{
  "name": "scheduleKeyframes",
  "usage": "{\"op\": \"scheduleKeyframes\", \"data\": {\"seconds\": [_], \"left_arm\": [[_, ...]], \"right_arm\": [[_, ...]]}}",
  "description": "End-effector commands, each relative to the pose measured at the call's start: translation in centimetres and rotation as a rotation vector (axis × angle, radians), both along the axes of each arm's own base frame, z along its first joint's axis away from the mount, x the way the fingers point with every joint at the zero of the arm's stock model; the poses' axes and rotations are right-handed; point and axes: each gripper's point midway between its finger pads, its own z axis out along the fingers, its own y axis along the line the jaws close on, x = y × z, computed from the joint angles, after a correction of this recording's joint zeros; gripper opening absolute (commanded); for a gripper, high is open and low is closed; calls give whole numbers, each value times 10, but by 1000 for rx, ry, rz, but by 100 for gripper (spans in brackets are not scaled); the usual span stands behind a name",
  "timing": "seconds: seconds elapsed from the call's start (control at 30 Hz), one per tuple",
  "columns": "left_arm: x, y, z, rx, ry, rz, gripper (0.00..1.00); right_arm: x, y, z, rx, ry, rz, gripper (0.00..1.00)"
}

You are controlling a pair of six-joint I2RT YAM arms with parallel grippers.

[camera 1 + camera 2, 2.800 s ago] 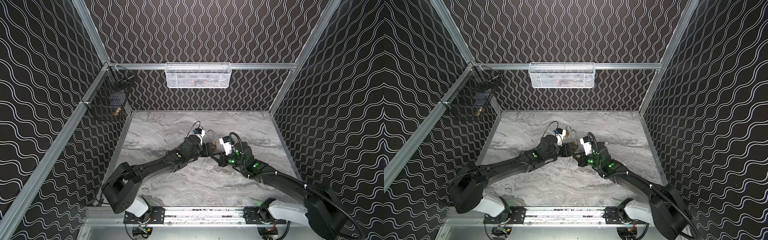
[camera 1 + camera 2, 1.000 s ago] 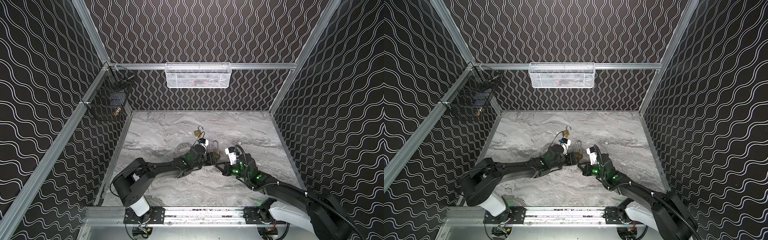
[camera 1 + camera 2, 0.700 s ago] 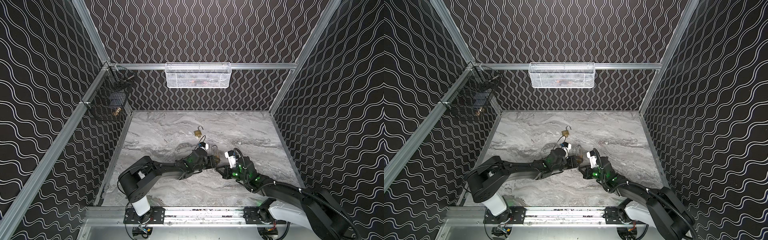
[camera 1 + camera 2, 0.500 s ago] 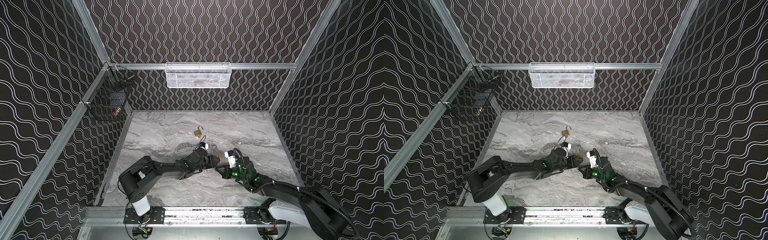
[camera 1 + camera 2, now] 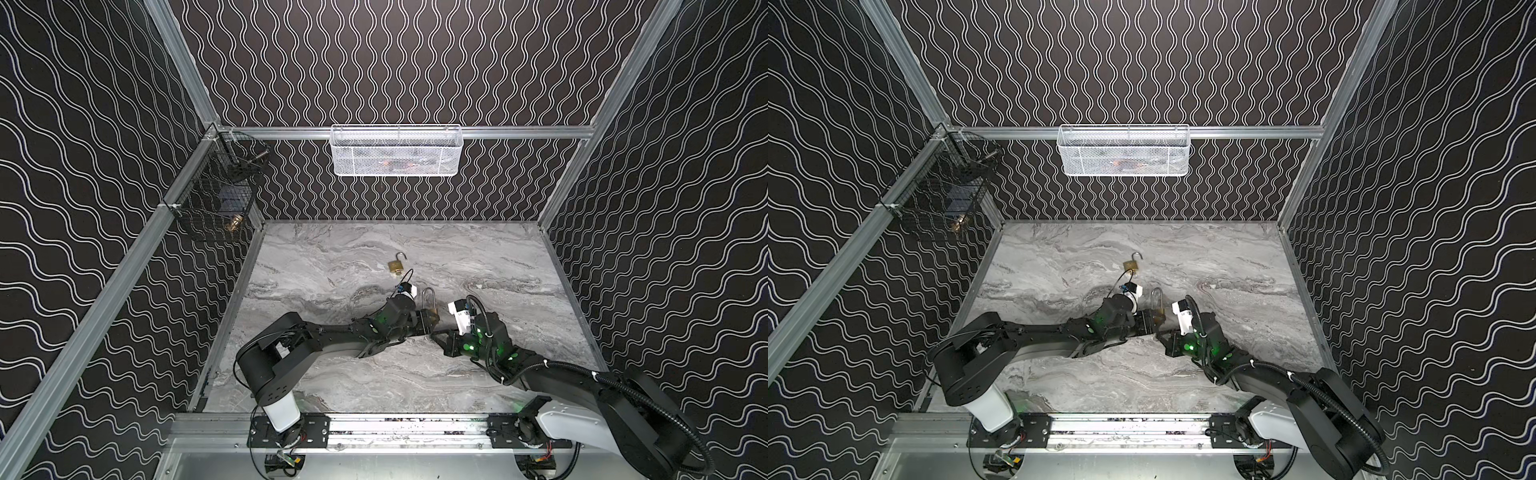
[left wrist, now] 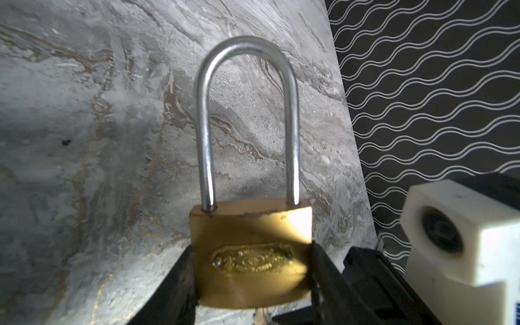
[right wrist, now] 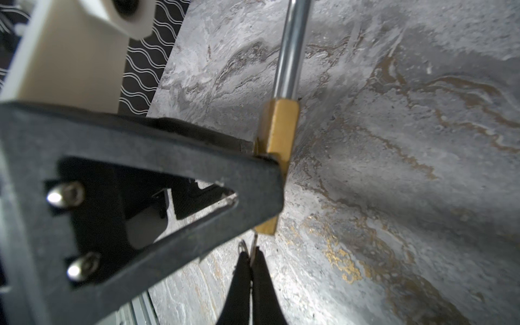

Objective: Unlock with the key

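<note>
A brass padlock (image 6: 250, 253) with a long steel shackle (image 6: 244, 112) stands upright in my left gripper (image 6: 250, 270), whose black fingers (image 6: 180, 281) clamp the sides of its body. Both shackle legs sit in the body. In both top views the padlock (image 5: 430, 307) (image 5: 1158, 309) is near the middle of the marble table (image 5: 332, 257). My right gripper (image 7: 251, 260) is shut on a thin silver key (image 7: 254, 247), just below the padlock (image 7: 277, 132). The key's blade reaches the underside of the brass body. How deep it sits is hidden.
A smaller brass padlock (image 5: 397, 264) (image 5: 1131, 262) with its shackle swung open lies on the table behind the grippers. A white mesh basket (image 5: 397, 151) hangs on the back wall. A black wire basket (image 5: 216, 203) hangs on the left wall.
Over the last second both grippers, with padlock and key, drew slightly toward the table's front, then held still. Both grips are unchanged.
</note>
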Motion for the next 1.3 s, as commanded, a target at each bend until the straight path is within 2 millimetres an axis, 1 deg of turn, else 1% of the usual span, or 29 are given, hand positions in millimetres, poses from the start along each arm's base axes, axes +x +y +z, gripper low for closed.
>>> {"op": "scheduleKeyframes", "data": {"seconds": [0.0, 0.07, 0.17, 0.23, 0.3, 0.43, 0.57, 0.8, 1.13, 1.27], "left_arm": [[-18, 15, -30, 135, 28, -80, 31], [-20, 14, -28, 119, 7, -101, 33], [-23, 17, -28, 120, -6, -109, 36], [-24, 21, -32, 137, 2, -107, 37], [-26, 22, -35, 149, 8, -115, 40], [-25, 21, -32, 142, -12, -123, 49], [-24, 20, -26, 138, -36, -132, 54], [-26, 20, -23, 135, -51, -141, 62], [-26, 16, -22, 130, -60, -156, 66], [-27, 16, -20, 126, -65, -157, 69]], "right_arm": [[21, 7, 54, 108, -252, -14, 0], [18, 7, 56, 114, -271, -5, 0], [19, 1, 52, 101, -277, -32, 0], [20, -1, 47, 89, -272, -47, 0], [20, -1, 45, 90, -273, -44, 0], [19, 1, 46, 106, -292, -33, 0], [20, 1, 49, 105, -313, -28, 0], [19, 1, 52, 102, -331, -22, 0], [19, -1, 50, 97, -330, -29, 0], [18, -2, 49, 98, -329, -31, 0]]}}
